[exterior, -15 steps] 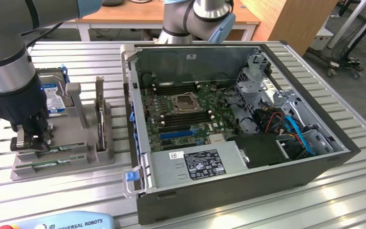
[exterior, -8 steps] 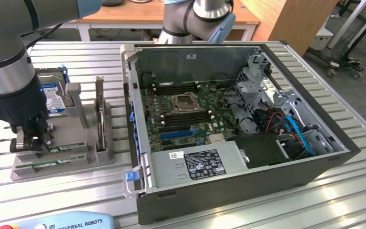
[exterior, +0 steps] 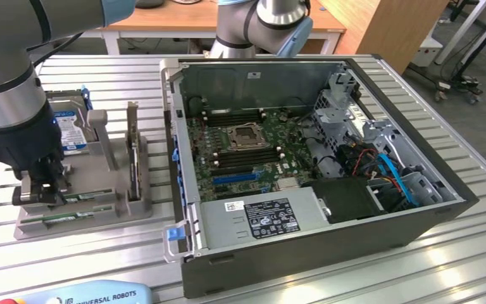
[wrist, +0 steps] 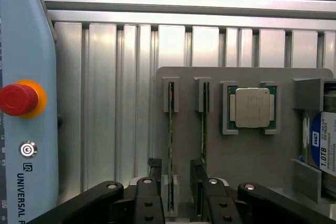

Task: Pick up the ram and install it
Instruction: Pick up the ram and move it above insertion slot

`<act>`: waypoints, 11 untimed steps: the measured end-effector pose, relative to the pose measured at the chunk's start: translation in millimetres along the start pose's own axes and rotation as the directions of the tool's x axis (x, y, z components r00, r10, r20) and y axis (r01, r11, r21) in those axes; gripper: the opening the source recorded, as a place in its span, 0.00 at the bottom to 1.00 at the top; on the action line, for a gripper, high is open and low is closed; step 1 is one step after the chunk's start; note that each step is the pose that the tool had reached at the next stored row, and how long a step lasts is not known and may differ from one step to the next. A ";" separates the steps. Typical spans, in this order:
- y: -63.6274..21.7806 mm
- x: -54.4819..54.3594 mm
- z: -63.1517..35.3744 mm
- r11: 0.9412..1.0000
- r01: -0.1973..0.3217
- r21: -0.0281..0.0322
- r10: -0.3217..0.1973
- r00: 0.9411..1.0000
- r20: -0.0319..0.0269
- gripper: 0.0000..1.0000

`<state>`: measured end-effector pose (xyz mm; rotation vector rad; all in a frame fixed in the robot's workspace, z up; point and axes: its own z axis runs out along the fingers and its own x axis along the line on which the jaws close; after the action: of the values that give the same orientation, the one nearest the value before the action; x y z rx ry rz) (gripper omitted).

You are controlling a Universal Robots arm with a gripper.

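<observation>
Ribbed aluminium desk [wrist: 105,103] carries a grey holder [wrist: 247,156], at nine o'clock of the computer case [exterior: 328,244] in the exterior view. Spread tool [wrist: 175,171] straddles the upright ram [wrist: 170,124] without pinching it.

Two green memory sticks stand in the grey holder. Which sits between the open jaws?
The thin green memory stick farther from the square silver processor chip; the neighbouring stick stands outside the jaws.

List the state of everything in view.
pincer: open, straddling the ram
ram: on edge in holder, ungripped
second ram stick: on edge in next slot
processor: flat in its pocket
hard drive: upright in holder
computer case: side open
</observation>
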<state>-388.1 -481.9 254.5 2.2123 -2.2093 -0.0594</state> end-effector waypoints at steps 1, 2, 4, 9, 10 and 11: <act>0.0 0.0 0.0 1.000 0.000 0.000 0.000 1.000 0.000 0.35; 0.0 0.0 0.0 1.000 0.000 0.000 0.000 1.000 0.000 0.35; 0.0 0.1 0.4 1.000 0.000 0.000 0.000 1.000 0.000 0.35; -0.1 0.2 3.6 1.000 0.000 0.000 0.000 1.000 0.000 0.35; -0.2 0.3 4.4 1.000 0.000 0.000 0.000 1.000 0.000 0.35; -0.2 0.3 5.6 1.000 0.000 0.000 0.000 1.000 0.000 0.35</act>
<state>-388.1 -482.1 248.9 2.2124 -2.2093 -0.0594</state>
